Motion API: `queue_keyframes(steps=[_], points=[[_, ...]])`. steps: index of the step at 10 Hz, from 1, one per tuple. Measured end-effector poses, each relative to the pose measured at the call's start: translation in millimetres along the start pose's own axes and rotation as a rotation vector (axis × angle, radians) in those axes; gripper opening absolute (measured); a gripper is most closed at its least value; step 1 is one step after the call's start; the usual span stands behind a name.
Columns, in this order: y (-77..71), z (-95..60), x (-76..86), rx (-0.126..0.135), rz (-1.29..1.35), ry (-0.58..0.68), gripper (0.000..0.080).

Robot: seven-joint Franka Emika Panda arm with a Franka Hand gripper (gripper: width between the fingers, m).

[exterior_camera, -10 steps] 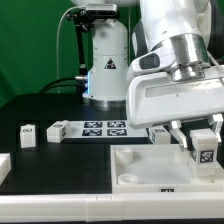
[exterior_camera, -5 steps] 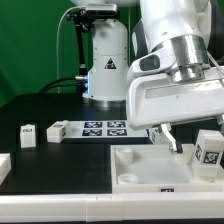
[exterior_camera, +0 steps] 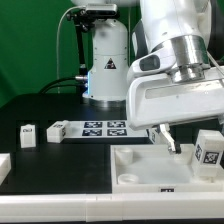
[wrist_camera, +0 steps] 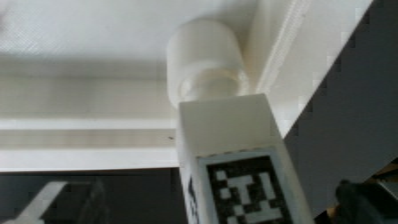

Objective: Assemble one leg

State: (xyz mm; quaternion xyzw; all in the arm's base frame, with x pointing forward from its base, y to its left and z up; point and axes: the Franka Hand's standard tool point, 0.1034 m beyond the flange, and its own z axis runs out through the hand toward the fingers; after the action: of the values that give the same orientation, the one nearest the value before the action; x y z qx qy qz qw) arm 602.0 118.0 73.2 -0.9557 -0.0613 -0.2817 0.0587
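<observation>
Leg (exterior_camera: 207,151) stood seated at the panel's (exterior_camera: 135,165) corner recess, so your gripper (exterior_camera: 185,140) hung wide open, holding nothing.

White tagged leg (exterior_camera: 208,150), upright, tilted slightly, at panel's corner on exterior view's right
</observation>
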Motion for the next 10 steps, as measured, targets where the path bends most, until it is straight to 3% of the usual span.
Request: queue_keyframes(steps=[4,5,7,10], points=[[-1.1,1.1,-1.6,0.005,0.0,-0.037,0.0649],[-2.4,2.9,-5.7,0.011,0.003,-0.091,0.0649],[-3.9,-0.3,4.4,0.031,0.005,-0.258,0.0649],[-8.9,-4.9,0.4,0.069,0.009,-0.53,0.0649]])
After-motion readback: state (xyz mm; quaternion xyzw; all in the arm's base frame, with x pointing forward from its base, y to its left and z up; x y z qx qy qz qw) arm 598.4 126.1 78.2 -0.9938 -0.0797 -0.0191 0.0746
